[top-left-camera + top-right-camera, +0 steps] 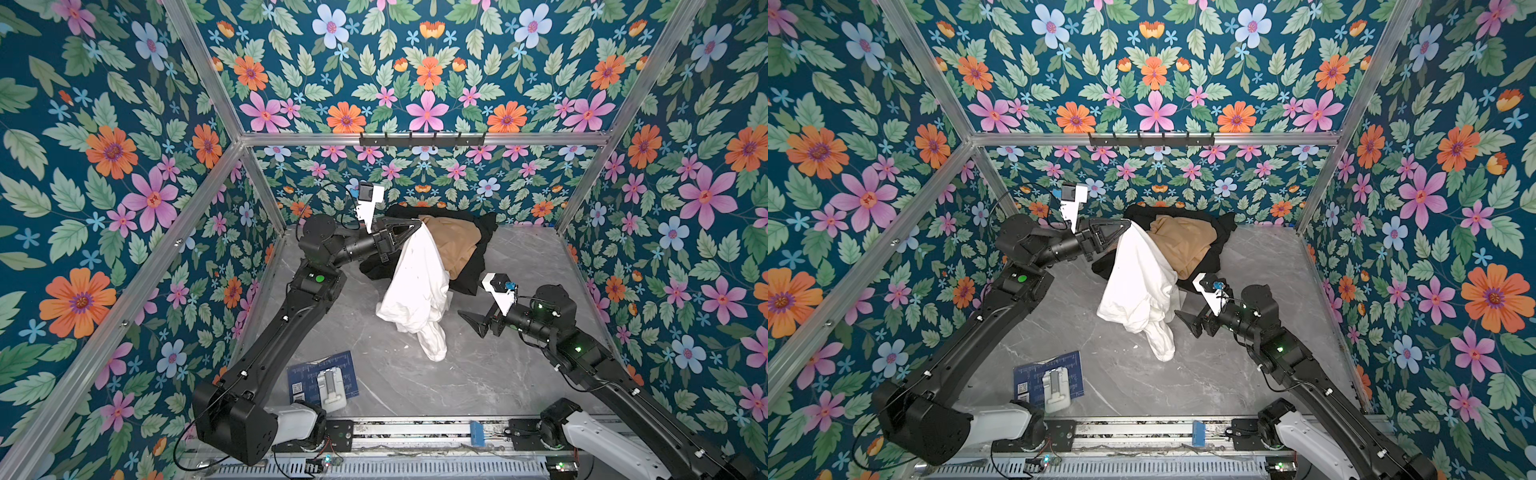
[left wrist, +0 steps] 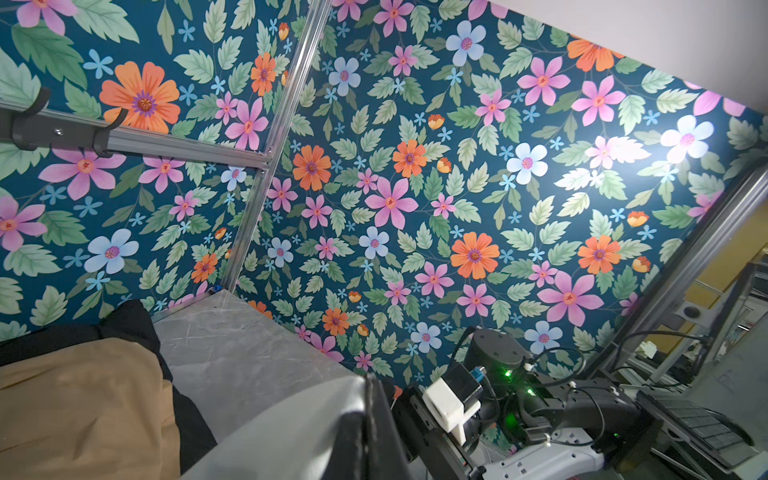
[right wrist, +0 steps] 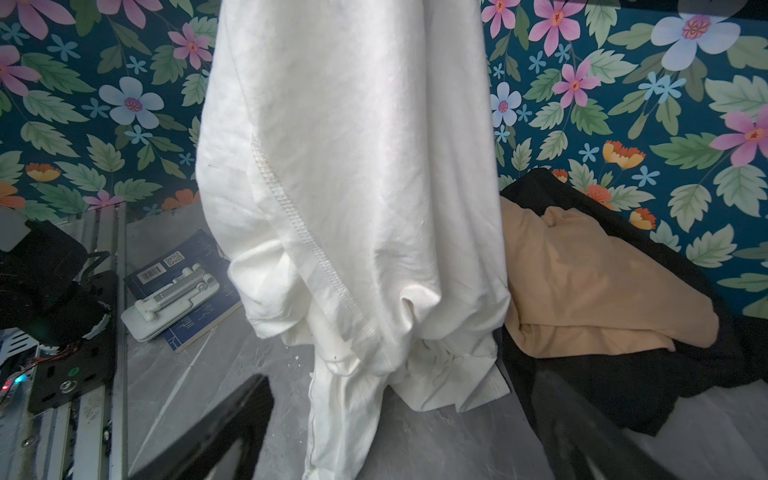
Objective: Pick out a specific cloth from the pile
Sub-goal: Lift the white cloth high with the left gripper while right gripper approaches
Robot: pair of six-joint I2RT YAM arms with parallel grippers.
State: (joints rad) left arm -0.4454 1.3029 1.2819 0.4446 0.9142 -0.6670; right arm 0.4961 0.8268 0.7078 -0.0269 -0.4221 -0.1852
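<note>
Hanging from left fingers (image 1: 411, 228) — cloth (image 1: 415, 282), beside pile (image 1: 455, 245)

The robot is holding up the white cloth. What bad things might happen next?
1. The left gripper pinches only a small bit at the top of the white cloth, so the hanging part might slip out.
2. The cloth's bottom end hangs down in front of the black clothes of the pile; pulling sideways might drag them along.
3. The open right gripper sits close by and might bump the hanging cloth.
</note>
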